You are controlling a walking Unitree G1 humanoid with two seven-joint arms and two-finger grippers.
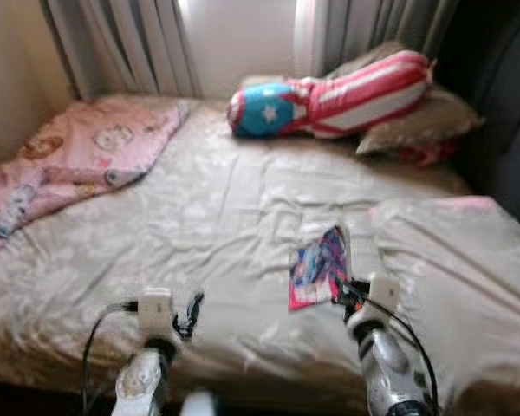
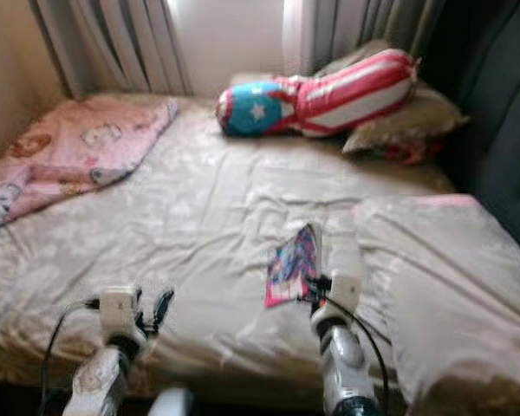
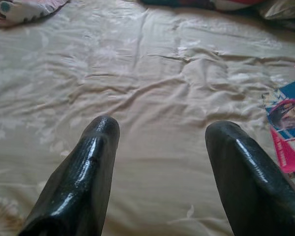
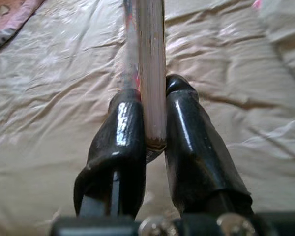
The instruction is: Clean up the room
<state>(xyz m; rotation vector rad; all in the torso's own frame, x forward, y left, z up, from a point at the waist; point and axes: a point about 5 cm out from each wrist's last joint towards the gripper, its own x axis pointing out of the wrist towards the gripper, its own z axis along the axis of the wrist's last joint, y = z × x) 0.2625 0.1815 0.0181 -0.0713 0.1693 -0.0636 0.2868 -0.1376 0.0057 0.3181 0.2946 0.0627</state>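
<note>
The right gripper (image 4: 155, 118) pinches a thin colourful book (image 1: 319, 267) by its edge, lifted over the near right of the bed (image 1: 225, 208). The left gripper (image 3: 160, 132) hovers spread and empty. The pink blanket (image 1: 78, 156) far left lies rumpled, so plenty remains.

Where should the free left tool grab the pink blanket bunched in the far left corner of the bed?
Grip the pink blanket at its near right corner, which lies loose on the beige sheet, coming from the right with the open left tool. The right tool is shut on the colourful book.
</note>
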